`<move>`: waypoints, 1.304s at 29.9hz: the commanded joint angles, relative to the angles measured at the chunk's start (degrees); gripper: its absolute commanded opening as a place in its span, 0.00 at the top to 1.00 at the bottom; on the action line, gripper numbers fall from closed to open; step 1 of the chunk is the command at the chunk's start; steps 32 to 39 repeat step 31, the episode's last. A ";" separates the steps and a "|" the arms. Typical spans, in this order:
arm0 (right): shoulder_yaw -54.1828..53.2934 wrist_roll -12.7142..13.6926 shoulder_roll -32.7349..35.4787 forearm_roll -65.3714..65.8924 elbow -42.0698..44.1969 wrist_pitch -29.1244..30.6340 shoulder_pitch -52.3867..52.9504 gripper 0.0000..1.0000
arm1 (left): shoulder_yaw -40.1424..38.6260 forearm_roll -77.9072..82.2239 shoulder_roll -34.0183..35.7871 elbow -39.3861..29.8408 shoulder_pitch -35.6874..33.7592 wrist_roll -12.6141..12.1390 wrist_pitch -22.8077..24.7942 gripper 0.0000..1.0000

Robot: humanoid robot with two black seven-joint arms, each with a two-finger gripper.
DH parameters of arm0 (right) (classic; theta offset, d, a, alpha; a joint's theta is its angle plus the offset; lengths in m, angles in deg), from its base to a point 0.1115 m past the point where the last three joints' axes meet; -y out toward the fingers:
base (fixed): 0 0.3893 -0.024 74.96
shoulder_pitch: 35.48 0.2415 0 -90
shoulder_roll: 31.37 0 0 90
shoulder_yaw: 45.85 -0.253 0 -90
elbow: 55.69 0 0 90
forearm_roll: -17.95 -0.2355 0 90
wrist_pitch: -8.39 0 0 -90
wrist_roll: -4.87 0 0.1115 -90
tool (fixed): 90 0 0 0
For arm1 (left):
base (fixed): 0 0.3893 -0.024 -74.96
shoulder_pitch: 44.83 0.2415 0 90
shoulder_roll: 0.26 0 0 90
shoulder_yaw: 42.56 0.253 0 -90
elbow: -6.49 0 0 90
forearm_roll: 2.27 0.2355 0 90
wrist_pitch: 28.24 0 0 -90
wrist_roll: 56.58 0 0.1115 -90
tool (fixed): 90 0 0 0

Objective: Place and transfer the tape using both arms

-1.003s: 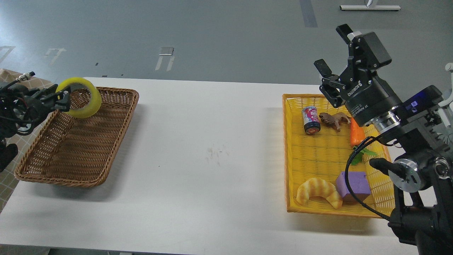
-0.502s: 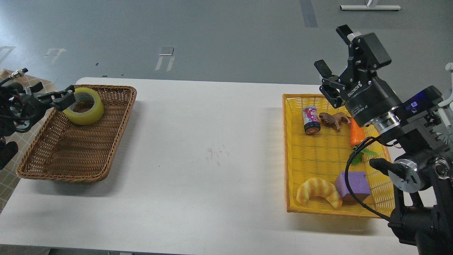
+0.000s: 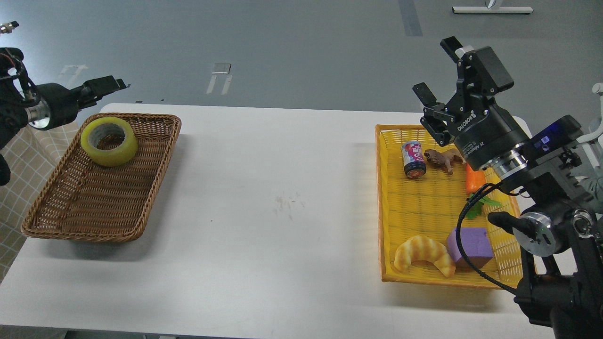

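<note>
**Tape lies in the wicker basket, both grippers clear of it**

Nearest on the white table (image 3: 282,245), in the front of the yellow basket (image 3: 385,226) on the right, lie a croissant (image 3: 424,254) and a purple block (image 3: 468,245) touching it. Further back in that basket are a carrot (image 3: 473,181), a small can (image 3: 413,160) and a brown toy animal (image 3: 443,159) just beside the can. Above the basket's far right corner hangs the right gripper (image 3: 438,70), its two fingers spread wide with nothing between them.

Across the table, the brown wicker basket (image 3: 70,221) holds the tape (image 3: 109,141), lying flat in its far end, core upward. Beyond it the left gripper (image 3: 106,85) hangs above the far rim, apart from the tape; seen dark and edge-on, I cannot tell how its fingers stand.
</note>
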 commanded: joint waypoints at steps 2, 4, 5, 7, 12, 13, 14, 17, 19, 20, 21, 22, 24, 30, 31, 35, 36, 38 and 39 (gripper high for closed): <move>0.06 0.00 0.00 0.00 -0.01 0.00 -0.04 0.00 | -3.08 -7.21 6.56 -16.37 -2.08 0.02 -0.91 0.00; 0.15 0.00 0.00 0.00 -0.01 0.00 -0.04 0.00 | -6.33 -9.07 8.94 -24.28 -1.73 0.02 -2.75 0.00; 0.15 0.00 0.00 0.00 -0.01 0.00 -0.04 0.00 | -8.26 -9.42 10.17 -28.43 -1.29 0.02 -4.51 0.00; 0.15 0.00 0.00 0.00 -0.01 0.00 -0.04 0.00 | -9.41 -9.69 10.96 -31.86 -1.02 0.02 -6.35 0.00; 0.50 0.00 0.00 0.08 -0.01 0.00 0.05 0.00 | -10.04 -15.57 11.32 -42.59 0.47 0.02 -16.97 0.00; 0.50 0.00 0.00 0.08 -0.01 0.00 -0.04 0.00 | -10.04 -15.93 11.32 -44.01 1.17 0.02 -19.70 0.00; 0.50 0.00 0.00 0.08 -0.01 0.00 -0.04 0.00 | -10.04 -16.11 11.32 -45.42 2.22 0.02 -22.86 0.00; 0.50 0.09 0.00 0.08 -0.09 0.00 -0.04 0.00 | -10.04 -15.93 10.27 -49.99 7.23 0.02 -39.21 0.00; 0.50 0.00 0.00 0.17 -0.09 0.00 0.13 0.00 | -10.04 -16.11 8.96 -51.23 8.99 0.02 -41.09 0.00; 0.50 0.00 0.00 0.35 -0.09 0.00 0.31 0.00 | -10.04 -16.28 8.52 -51.32 9.17 0.02 -40.65 0.00; 0.59 0.00 0.00 0.52 -0.09 0.09 0.57 0.00 | -10.04 -16.54 7.64 -51.32 9.17 0.02 -39.43 0.00; 0.94 0.00 0.00 1.13 -0.27 0.17 0.66 0.00 | -10.21 -16.72 7.20 -50.88 8.74 0.02 -37.94 0.00; 1.90 -0.17 0.00 2.10 -0.27 0.18 1.62 0.00 | -11.96 -17.25 6.75 -49.92 8.30 0.02 -35.83 0.00; 1.91 -0.70 0.00 1.93 -0.80 0.61 2.07 0.00 | -28.89 -19.44 3.51 -48.68 8.65 0.02 -26.26 0.00; 1.99 -0.70 0.00 1.93 -0.80 0.79 1.98 0.00 | -31.20 -20.14 3.24 -49.20 8.73 0.02 -24.84 0.00; 1.99 -0.70 0.00 1.93 -0.80 0.79 1.98 0.00 | -31.20 -20.14 3.24 -49.20 8.73 0.02 -24.84 0.00; 1.99 -0.70 0.00 1.93 -0.80 0.79 1.98 0.00 | -31.20 -20.14 3.24 -49.20 8.73 0.02 -24.84 0.00; 1.99 -0.70 0.00 1.93 -0.80 0.79 1.98 0.00 | -31.20 -20.14 3.24 -49.20 8.73 0.02 -24.84 0.00; 1.99 -0.70 0.00 1.93 -0.80 0.79 1.98 0.00 | -31.20 -20.14 3.24 -49.20 8.73 0.02 -24.84 0.00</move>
